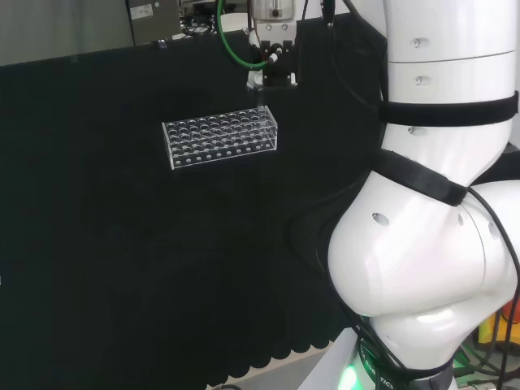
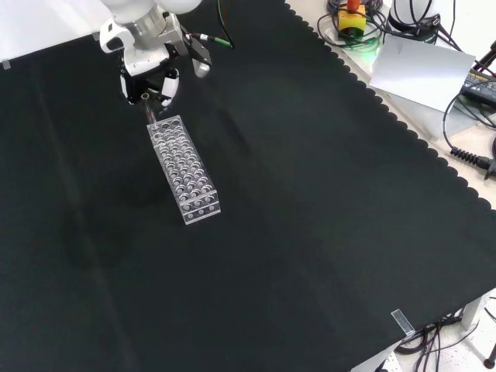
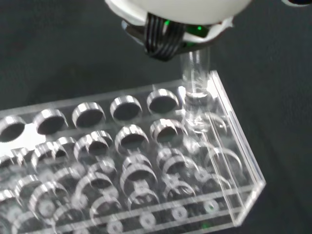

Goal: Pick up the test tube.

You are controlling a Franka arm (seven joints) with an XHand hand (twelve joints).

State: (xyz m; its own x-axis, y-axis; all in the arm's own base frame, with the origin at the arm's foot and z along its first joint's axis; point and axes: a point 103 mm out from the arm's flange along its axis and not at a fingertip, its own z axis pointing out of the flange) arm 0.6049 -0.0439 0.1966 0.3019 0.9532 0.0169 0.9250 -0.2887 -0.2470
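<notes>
Your hand (image 2: 153, 71) hung at the clear plastic rack's (image 2: 185, 170) twelve o'clock end in the front view, fingers curled round the upright glass test tube (image 3: 195, 85) there.

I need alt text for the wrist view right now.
A clear test tube stands upright in a corner hole of a clear plastic rack on black cloth. A blurred white part of the hand sits just above the tube's top.
</notes>
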